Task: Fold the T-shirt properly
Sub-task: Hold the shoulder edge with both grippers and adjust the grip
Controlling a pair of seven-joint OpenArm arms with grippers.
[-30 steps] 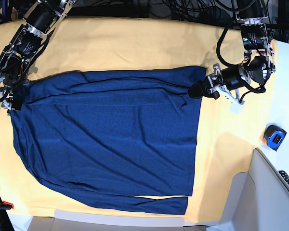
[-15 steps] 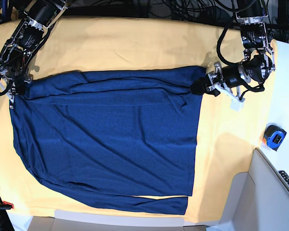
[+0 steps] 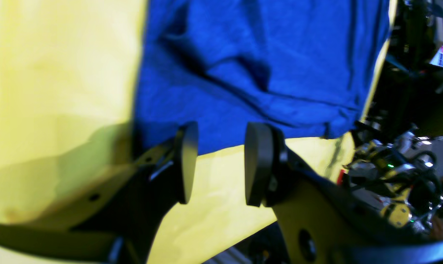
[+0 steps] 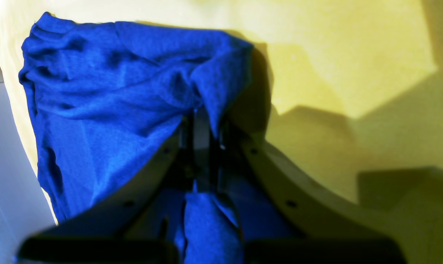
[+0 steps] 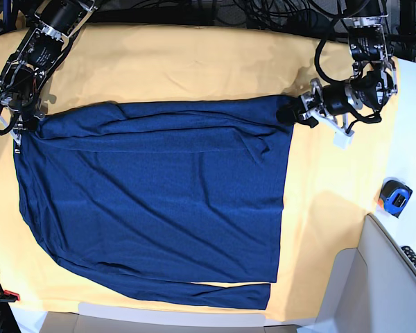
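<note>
The dark navy T-shirt (image 5: 152, 201) lies spread over the yellow table cloth (image 5: 194, 62), with a folded band along its far edge. My right gripper (image 5: 19, 130) is at the shirt's far left corner. In the right wrist view this gripper (image 4: 205, 126) is shut, with a bunched fold of the shirt (image 4: 107, 91) pinched between its fingers. My left gripper (image 5: 289, 114) is at the shirt's far right corner. In the left wrist view its jaws (image 3: 219, 157) stand apart, and the shirt's edge (image 3: 250, 73) lies just beyond the pads (image 3: 259, 161).
A blue tape measure (image 5: 395, 196) lies on the white surface at the right, with a black remote (image 5: 414, 259) nearer the front. A pale raised panel (image 5: 374, 277) fills the front right corner. Cables hang behind the table's far edge.
My right gripper has closed on the shirt's left corner. My left gripper has shifted toward the far edge and its jaws have parted.
</note>
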